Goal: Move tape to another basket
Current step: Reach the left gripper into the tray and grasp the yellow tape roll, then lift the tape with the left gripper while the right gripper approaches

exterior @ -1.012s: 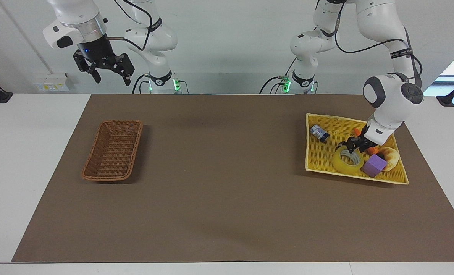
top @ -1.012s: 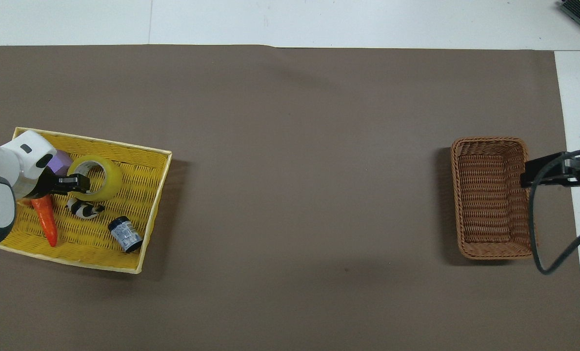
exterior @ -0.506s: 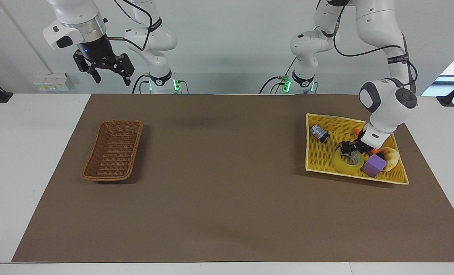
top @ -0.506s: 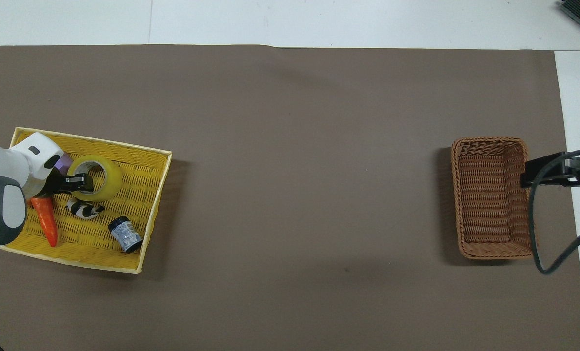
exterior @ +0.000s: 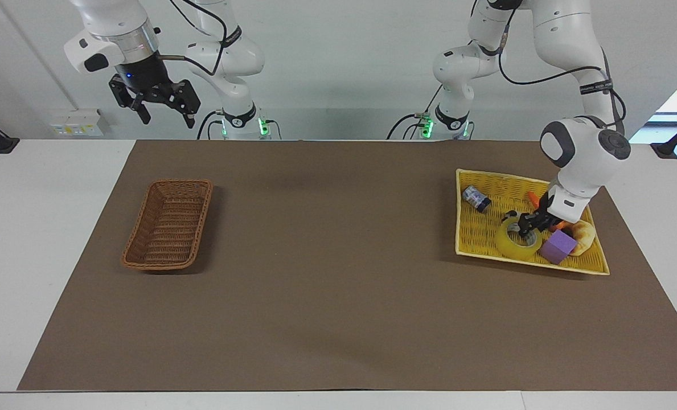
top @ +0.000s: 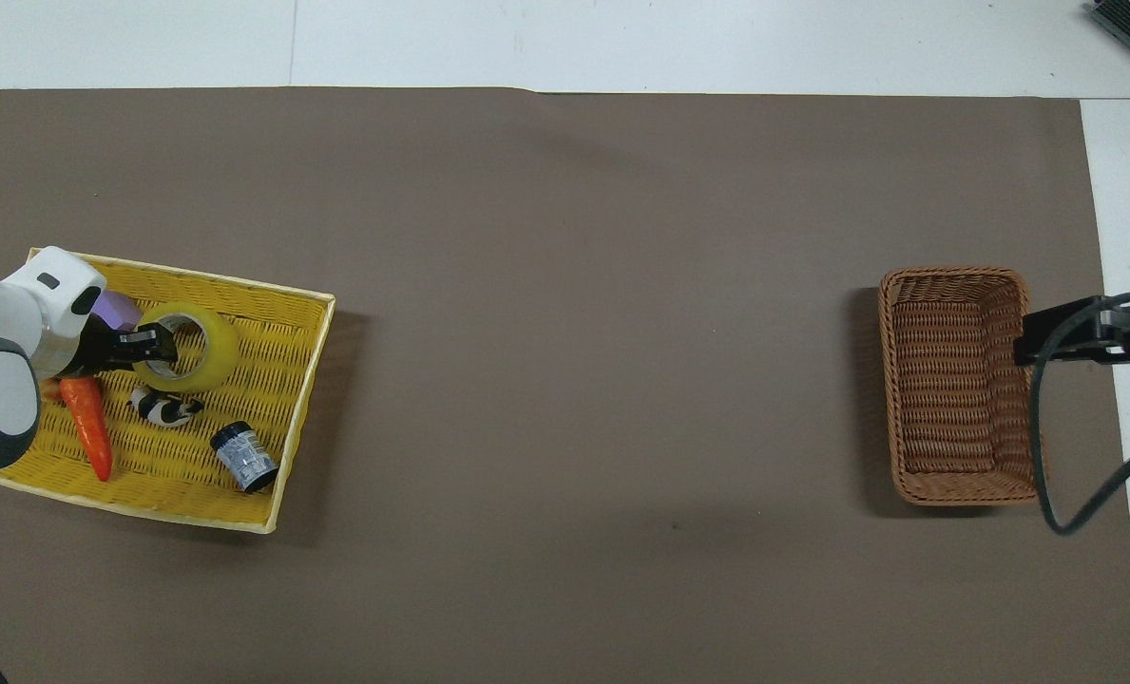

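Left claw (exterior: 525,226) at tape (exterior: 517,241) rim

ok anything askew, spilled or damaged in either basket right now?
Nothing stands out. The tape lies flat in the yellow tray with the left gripper at its rim; the other items there sit unspilled. The brown basket is upright. The right gripper waits, open, raised.

Left hand (top: 151,344) on the tape (top: 187,346) in the yellow tray (top: 300,385).
Fingers stand part open at the roll's wall on the side toward the left arm's end of the table. Same tray: purple cube (top: 114,307), orange carrot (top: 87,426), black-and-white piece (top: 165,408), small blue-labelled can (top: 244,457). Brown wicker basket (top: 954,378) well apart at the right arm's end of the brown mat (top: 574,304); right hand (top: 1068,334) over its rim, open.
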